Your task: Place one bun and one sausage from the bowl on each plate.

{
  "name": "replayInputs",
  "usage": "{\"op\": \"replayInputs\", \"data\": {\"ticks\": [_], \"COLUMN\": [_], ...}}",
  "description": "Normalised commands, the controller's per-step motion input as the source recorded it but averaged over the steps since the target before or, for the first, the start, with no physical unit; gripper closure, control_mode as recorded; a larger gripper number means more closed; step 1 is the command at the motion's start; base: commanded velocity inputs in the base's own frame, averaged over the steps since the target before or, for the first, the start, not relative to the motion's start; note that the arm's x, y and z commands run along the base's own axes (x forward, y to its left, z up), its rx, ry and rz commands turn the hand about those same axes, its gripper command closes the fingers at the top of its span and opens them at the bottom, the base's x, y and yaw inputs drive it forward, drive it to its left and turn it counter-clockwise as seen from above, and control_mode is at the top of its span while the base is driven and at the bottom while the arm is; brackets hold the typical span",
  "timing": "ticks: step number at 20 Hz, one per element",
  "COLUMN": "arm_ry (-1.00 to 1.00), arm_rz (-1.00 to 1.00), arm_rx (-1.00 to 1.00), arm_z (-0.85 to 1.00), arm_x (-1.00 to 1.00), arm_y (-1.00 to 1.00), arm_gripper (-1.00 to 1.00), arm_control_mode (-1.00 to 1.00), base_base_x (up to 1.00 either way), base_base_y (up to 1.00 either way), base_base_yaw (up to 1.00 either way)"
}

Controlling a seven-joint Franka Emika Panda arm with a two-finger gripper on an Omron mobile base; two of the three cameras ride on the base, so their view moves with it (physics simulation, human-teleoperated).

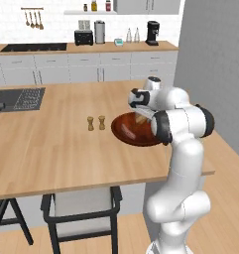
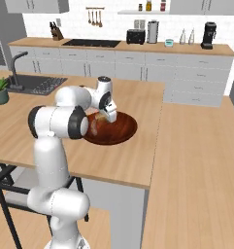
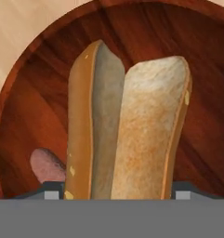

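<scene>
Over bowl (image 3: 20, 121), fingers (image 3: 53, 190) gripping bun (image 3: 127, 135)

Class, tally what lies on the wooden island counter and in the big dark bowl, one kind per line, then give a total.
Dark reddish-brown bowl: 1
Split bun, between the jaws over the bowl: 1
Sausage, pinkish end showing in the bowl: 1
Small wooden shakers beside the bowl: 2
Potted plant: 1
Total: 6
</scene>
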Motion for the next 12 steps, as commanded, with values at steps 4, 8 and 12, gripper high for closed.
{"op": "replayInputs", "data": {"ticks": [4,8,12], "arm_ry": [-0.05,-0.01,-0.02], "arm_rz": [0.03,0.06,0.07], "arm_rx": [-0.01,-0.06,-0.11], "arm_z": [1.0,0.92,0.46], "arm_x": [-1.0,-1.0,-1.0], "arm_y": [0.0,0.0,0.0], "arm_gripper": [1.0,1.0,1.0], "arm_control_mode": [-1.0,-1.0,-1.0], "base_base_x": [0.0,0.0,0.0], "base_base_y": [0.0,0.0,0.0], "base_base_yaw": [0.0,0.0,0.0]}}
